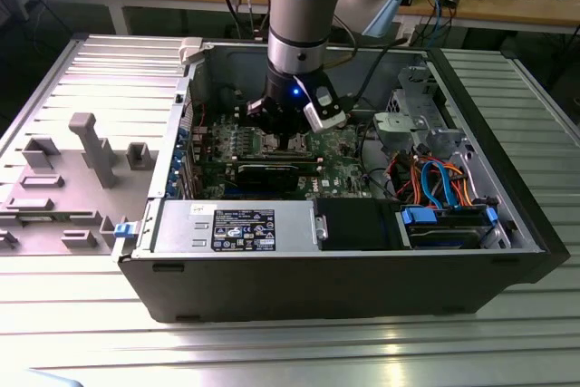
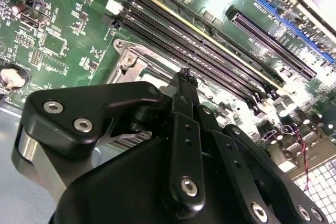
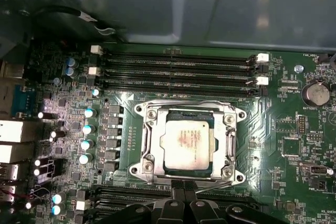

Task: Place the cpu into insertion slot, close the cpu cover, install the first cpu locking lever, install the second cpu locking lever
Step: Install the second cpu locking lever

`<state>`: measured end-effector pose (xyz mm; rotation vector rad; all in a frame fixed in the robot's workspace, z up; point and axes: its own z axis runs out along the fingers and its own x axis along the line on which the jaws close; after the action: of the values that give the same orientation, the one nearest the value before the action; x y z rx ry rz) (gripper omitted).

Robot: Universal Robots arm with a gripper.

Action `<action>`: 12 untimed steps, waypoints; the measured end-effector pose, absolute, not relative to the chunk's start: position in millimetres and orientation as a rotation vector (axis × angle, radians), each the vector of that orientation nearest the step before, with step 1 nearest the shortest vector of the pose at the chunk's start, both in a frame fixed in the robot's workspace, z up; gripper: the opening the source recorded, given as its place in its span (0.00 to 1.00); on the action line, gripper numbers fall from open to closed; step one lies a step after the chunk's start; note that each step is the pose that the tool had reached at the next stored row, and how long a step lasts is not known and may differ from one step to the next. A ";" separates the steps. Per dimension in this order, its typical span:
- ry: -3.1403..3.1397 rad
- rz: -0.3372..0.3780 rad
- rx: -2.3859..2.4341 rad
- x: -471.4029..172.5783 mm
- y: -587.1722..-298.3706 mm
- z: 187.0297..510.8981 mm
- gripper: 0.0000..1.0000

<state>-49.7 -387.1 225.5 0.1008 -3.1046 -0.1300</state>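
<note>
Exterior view: arm reaches down into open computer case (image 1: 507, 215) resting on ribbed metal surface (image 1: 272, 351). Hand (image 1: 288, 129) low over green board, above insertion slot (image 1: 292, 142).

First wrist view: cpu (image 3: 188, 139) seated flat in insertion slot (image 3: 148, 142), silvery top exposed. cpu cover (image 3: 229, 141) lies down around cpu, framing it. Hand (image 3: 183, 198) fingertips pressed together, gripping nothing, at socket edge beside thin wire lever.

Second wrist view: hand (image 2: 185, 77) closed, tips over socket frame, beside memory slots (image 2: 210, 51).
</note>
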 end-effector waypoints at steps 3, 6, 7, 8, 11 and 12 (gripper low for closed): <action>-3.103 -0.136 0.101 -49.7 -387.1 224.7 0.11; -3.100 -0.137 0.101 -49.3 -387.1 224.5 0.11; -3.099 -0.137 0.100 -49.0 -387.2 224.6 0.11; -3.097 -0.137 0.100 -49.0 -387.2 224.6 0.11; -3.094 -0.137 0.100 -48.9 -388.6 225.2 0.11; -3.093 -0.137 0.100 -48.9 -389.7 225.6 0.11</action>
<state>-48.9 -389.7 225.6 0.0997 -3.0933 -0.1373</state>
